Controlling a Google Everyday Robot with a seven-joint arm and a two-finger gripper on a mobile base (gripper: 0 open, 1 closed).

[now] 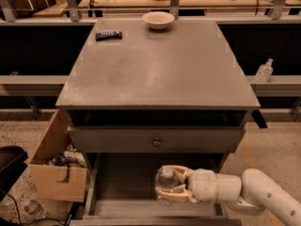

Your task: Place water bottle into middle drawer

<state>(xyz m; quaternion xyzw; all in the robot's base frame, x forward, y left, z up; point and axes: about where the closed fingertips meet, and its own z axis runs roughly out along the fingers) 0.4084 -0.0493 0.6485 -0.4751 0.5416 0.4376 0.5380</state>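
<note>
The clear water bottle is held between the fingers of my gripper, which reaches in from the lower right on a white arm. The gripper is shut on the bottle and holds it over the middle of the open drawer, a wide grey tray pulled out below the cabinet's closed knobbed front. The bottle's lower end is near the drawer's front wall; whether it touches the floor cannot be told.
A grey cabinet top carries a white bowl and a black remote. A tan box with clutter stands at the left. A small pump-top bottle sits on a ledge at right.
</note>
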